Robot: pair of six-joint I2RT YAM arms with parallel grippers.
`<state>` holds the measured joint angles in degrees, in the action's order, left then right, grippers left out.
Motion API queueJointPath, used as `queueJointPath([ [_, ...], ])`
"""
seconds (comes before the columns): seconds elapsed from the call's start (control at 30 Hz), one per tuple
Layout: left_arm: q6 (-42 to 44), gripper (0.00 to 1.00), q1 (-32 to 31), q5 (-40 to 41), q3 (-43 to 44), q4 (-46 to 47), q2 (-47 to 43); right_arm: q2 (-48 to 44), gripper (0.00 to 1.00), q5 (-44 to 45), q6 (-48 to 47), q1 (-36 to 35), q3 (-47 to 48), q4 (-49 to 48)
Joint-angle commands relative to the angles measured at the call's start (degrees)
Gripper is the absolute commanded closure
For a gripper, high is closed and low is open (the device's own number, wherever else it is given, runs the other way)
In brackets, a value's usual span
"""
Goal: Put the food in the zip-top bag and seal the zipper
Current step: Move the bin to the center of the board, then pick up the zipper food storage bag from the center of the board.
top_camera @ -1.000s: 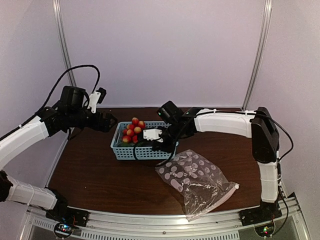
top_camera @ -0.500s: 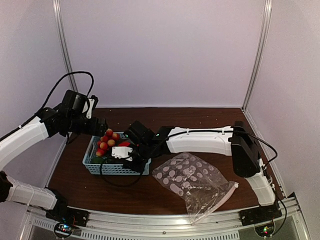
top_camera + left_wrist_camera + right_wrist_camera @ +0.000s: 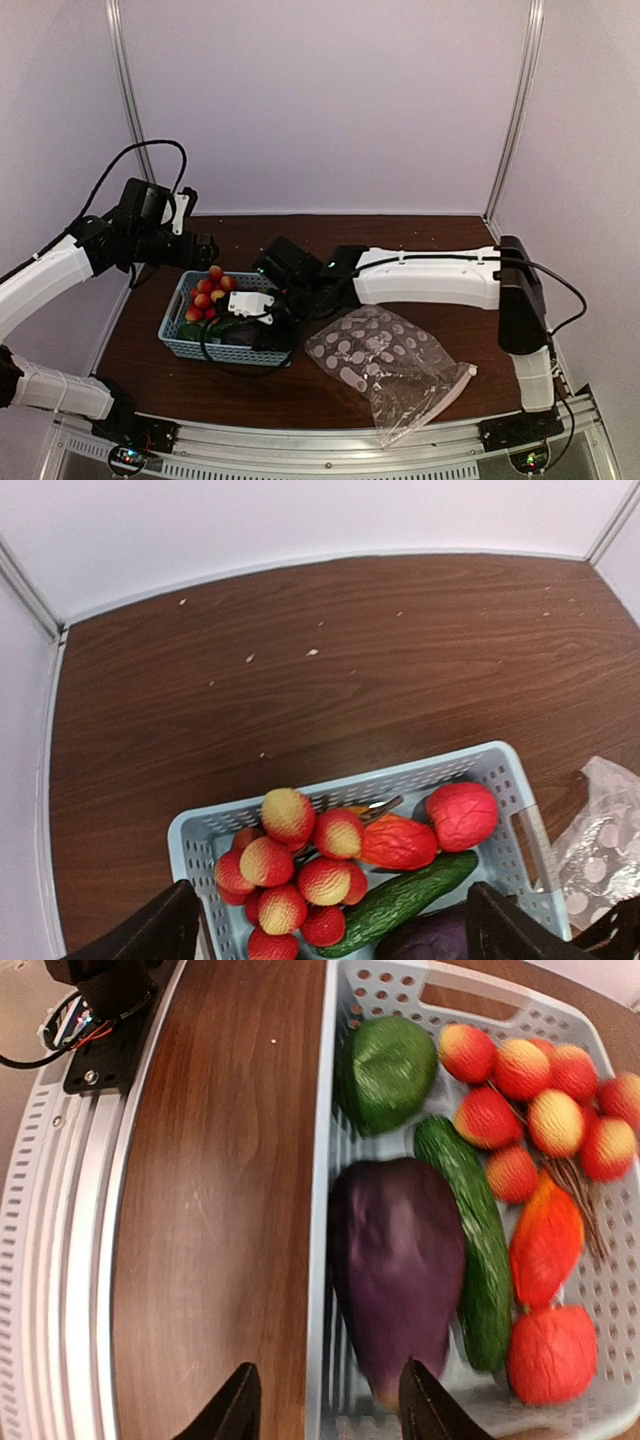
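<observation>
Perforated plastic basket [image 3: 225, 348], glossy wood-grain table [image 3: 300, 680], crinkly clear plastic bag [image 3: 385, 360]

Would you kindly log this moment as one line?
food in basket; zip-top bag beside basket; right gripper jaws open astride its wall; left gripper jaws open

The dark brown wooden table [image 3: 200, 375] carries a light-blue perforated plastic basket [image 3: 215, 349]; a clear polka-dot zip-top bag [image 3: 385, 358] lies just right of it.

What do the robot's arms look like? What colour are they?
Both are smooth white shells with chunky black joints. A black cable loops off the left arm, and another hangs by the right arm. The left tool and right tool each have two dark fingers. A small white block sits on the right one.
</observation>
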<state>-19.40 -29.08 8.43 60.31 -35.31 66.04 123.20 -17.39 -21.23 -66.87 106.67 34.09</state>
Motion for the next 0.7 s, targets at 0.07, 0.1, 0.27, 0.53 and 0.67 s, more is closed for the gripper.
queueJointPath([
  [0.07,4.22,0.11,-0.42,-13.92,4.09,8.63,-3.38,-25.96,0.49,-6.99,-3.95,11.8,-16.08,5.16],
  [0.1,3.37,0.12,-0.69,-15.25,5.89,8.17,-2.54,-28.58,0.49,-7.82,-4.56,14.49,-17.88,6.4],
  [0.27,4.51,0.13,-4.92,-22.03,12.02,7.76,4.57,-38.33,0.5,-11.17,-8.68,28.6,-25.51,11.23],
  [0.53,12.69,0.15,-17.03,-21.39,5.45,12.63,6.79,-53.87,0.35,-12.7,-21.79,34.88,-44.2,24.38],
  [0.67,6.84,0.13,-20.49,-17.62,-2.52,17.9,2.7,-61.24,0.25,-11.48,-25.02,33.8,-50.24,26.92],
])
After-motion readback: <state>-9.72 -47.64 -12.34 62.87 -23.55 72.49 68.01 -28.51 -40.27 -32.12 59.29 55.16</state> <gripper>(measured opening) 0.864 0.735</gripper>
